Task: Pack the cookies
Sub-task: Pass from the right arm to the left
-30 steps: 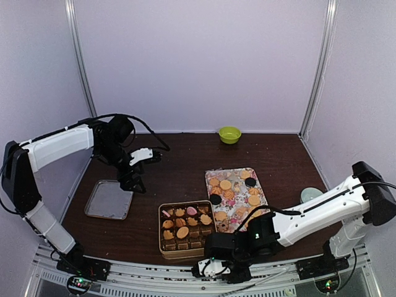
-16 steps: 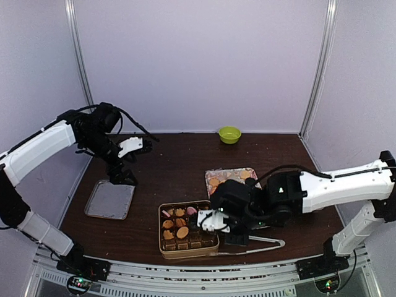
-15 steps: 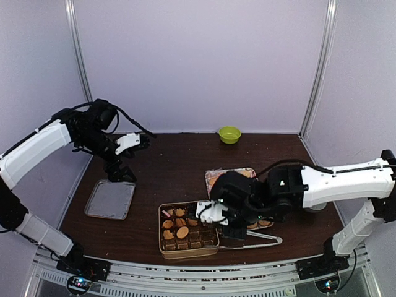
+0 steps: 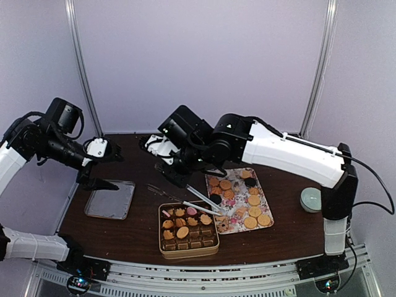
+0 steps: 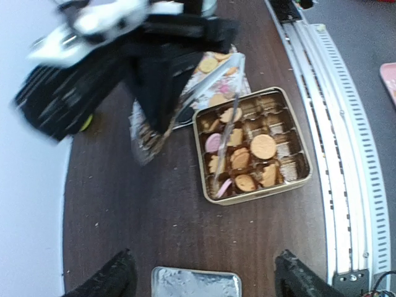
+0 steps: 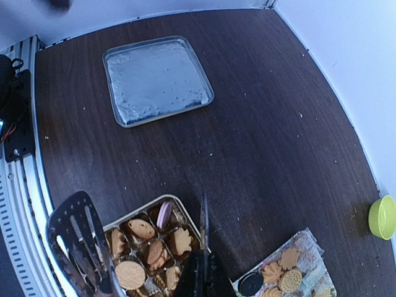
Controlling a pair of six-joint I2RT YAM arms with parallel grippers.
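Observation:
Cookies [image 4: 183, 232] fill part of a gold tin [image 4: 213, 249] at the front centre; more cookies [image 4: 253, 200] lie on a floral tray [image 4: 234, 175] to its right. My right gripper [image 4: 175, 171] hangs over the table behind the tin, shut on metal tongs [image 4: 192, 201] that slant down over the tin. In the right wrist view the shut right gripper [image 6: 204, 275] pinches a thin tong leg [image 6: 204, 223] above the tin [image 6: 179, 201]. My left gripper [image 4: 104, 168] is open at the far left, above a silver lid [image 4: 110, 199]. The left wrist view shows its fingertips [image 5: 117, 278] wide apart, nothing between them.
A pale green cup [image 4: 310, 199] stands on the right of the table. A lime bowl [image 6: 383, 216] sits at the back wall. The right arm [image 4: 272, 145] spans the back of the table. An aluminium rail [image 5: 334, 136] runs along the near edge.
The right arm has swung from the front edge up and back over the table, lifting the tongs with it. The left arm has drawn back to the left and risen.

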